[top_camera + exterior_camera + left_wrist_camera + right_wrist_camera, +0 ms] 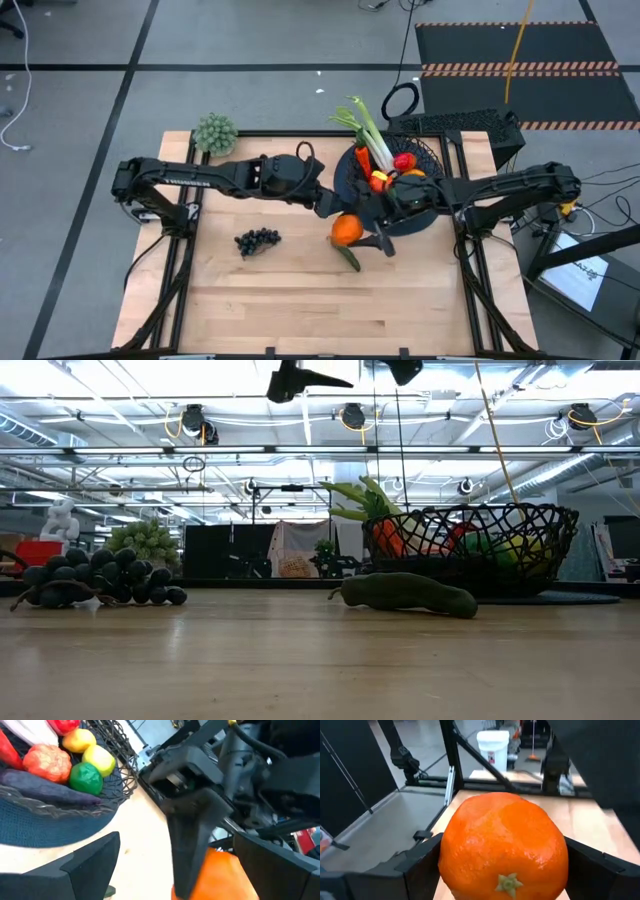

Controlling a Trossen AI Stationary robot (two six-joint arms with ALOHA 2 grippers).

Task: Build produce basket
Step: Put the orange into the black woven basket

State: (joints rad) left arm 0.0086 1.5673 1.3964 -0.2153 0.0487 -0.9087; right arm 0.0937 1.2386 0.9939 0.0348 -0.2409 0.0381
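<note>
The wooden counter (300,300) carries everything, with the two dark arms reaching in from either side and meeting near its middle. The basket (432,160), a round black wire-mesh bowl, sits toward the far right of the counter and already holds a white-green leek (368,128) sticking out over its far rim, a carrot (361,160), a tomato (404,162), a purple eggplant (45,790), a lime (85,777), a yellow-green apple (101,759) and a lemon (78,740). The right gripper (372,236) hangs just in front of the basket, above the counter, its fingers closed against both sides of an orange (346,231), which fills the right wrist view. The left gripper (330,205) is just beside that orange, fingers spread wide and holding nothing. The dark grapes (257,240) lie on the counter to the left of the orange, well apart from the basket. A green pickle (408,592) lies flat on the counter under the orange, near the basket's front. A pale green bushy clump (215,132) stands at the far left corner.
</note>
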